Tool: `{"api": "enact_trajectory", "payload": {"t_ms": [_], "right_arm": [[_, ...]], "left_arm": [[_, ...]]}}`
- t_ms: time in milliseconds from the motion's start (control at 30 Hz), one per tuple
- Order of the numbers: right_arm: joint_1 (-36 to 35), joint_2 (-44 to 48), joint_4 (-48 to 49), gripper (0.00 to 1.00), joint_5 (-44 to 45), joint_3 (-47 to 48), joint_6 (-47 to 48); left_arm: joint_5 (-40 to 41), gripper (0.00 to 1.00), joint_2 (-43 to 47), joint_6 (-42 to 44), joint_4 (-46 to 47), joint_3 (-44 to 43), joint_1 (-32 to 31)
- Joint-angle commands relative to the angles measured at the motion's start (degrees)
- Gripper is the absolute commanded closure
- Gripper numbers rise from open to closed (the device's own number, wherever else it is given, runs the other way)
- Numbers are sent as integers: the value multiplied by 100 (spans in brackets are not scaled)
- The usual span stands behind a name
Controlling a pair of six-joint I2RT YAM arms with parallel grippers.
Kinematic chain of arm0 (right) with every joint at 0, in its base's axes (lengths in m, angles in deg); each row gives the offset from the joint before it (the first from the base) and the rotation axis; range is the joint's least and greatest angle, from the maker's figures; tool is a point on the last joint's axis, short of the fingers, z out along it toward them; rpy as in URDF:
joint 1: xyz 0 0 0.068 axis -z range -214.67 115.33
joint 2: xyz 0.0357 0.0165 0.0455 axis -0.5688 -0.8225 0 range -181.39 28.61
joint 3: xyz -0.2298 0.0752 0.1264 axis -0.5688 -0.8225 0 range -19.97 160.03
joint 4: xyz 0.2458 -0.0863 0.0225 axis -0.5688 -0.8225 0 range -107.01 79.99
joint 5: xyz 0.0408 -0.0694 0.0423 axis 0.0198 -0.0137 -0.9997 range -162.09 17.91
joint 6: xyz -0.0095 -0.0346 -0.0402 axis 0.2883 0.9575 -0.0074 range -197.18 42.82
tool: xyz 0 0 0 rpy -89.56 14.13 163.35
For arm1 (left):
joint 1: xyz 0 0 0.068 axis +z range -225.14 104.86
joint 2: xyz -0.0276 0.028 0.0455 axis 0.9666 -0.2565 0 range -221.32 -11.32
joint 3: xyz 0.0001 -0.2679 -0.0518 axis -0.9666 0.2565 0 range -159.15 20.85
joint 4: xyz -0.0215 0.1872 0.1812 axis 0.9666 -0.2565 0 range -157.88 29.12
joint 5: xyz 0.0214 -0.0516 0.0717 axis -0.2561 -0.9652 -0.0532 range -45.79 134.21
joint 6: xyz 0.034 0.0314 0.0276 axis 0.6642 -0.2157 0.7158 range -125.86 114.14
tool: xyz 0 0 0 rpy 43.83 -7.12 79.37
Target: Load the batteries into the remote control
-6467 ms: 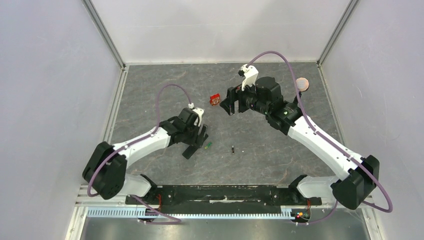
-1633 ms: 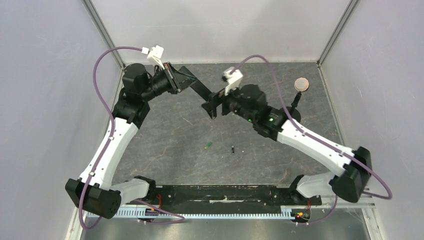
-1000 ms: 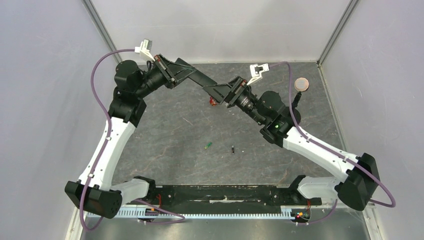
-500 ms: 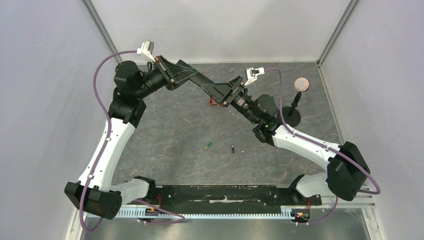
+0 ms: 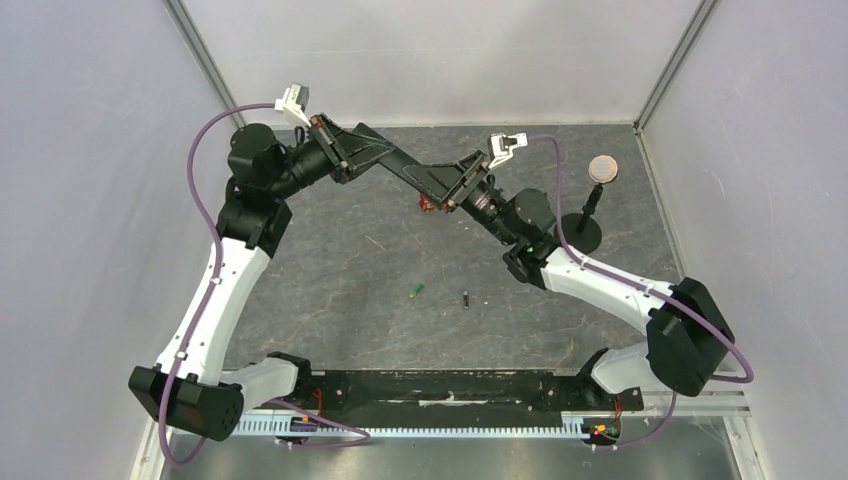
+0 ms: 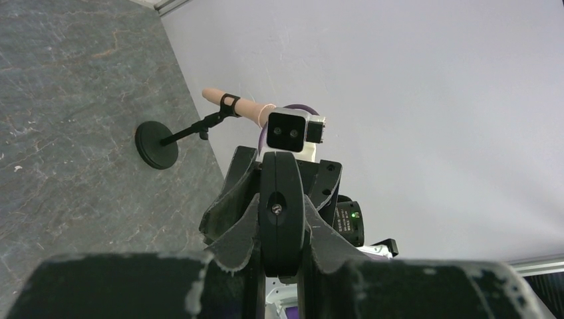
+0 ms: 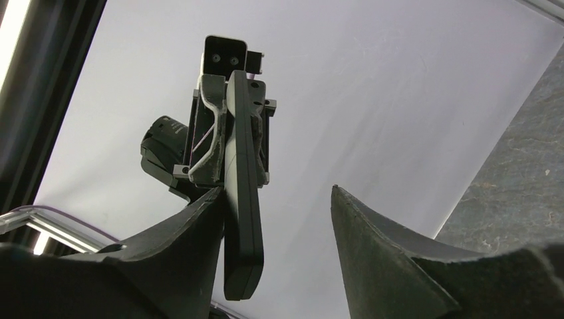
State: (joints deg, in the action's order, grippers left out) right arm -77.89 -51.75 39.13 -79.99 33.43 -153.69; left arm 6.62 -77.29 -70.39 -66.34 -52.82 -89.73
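The remote control (image 5: 405,170), a slim black bar, hangs in the air over the back of the table. My left gripper (image 5: 352,150) is shut on its left end, and both fingers press its broad faces in the left wrist view (image 6: 281,222). My right gripper (image 5: 452,186) is open around the free end. In the right wrist view the remote control (image 7: 241,193) lies against one finger, with a wide gap to the other finger (image 7: 359,232). The green battery (image 5: 416,291) and the dark battery (image 5: 467,298) lie apart on the table.
A small red-and-white box (image 5: 425,205) sits on the table below the two grippers. A black round-based stand (image 5: 584,232) carrying a long tan rod (image 5: 602,167) stands at the back right, also seen in the left wrist view (image 6: 157,144). White walls close the back and sides.
My left gripper carried the remote control up to the back left. My right gripper turned, came to its free end and has narrowed its jaws around it over the last second.
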Motion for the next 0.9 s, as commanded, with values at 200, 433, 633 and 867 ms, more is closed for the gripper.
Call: {"api": "enact_trajectory", "payload": {"t_ms": [200, 433, 633, 867], "right_arm": [[102, 76, 33, 56, -148, -733, 77], [147, 175, 224, 64, -253, -1104, 124], [168, 114, 452, 87, -362, -1105, 120], [197, 176, 535, 82, -470, -1220, 136]], "left_arm": [[-216, 98, 62, -641, 870, -60, 22], [-197, 98, 54, -640, 862, -69, 86], [-206, 98, 60, -620, 850, -31, 105], [-179, 98, 63, -313, 574, -270, 313]]}}
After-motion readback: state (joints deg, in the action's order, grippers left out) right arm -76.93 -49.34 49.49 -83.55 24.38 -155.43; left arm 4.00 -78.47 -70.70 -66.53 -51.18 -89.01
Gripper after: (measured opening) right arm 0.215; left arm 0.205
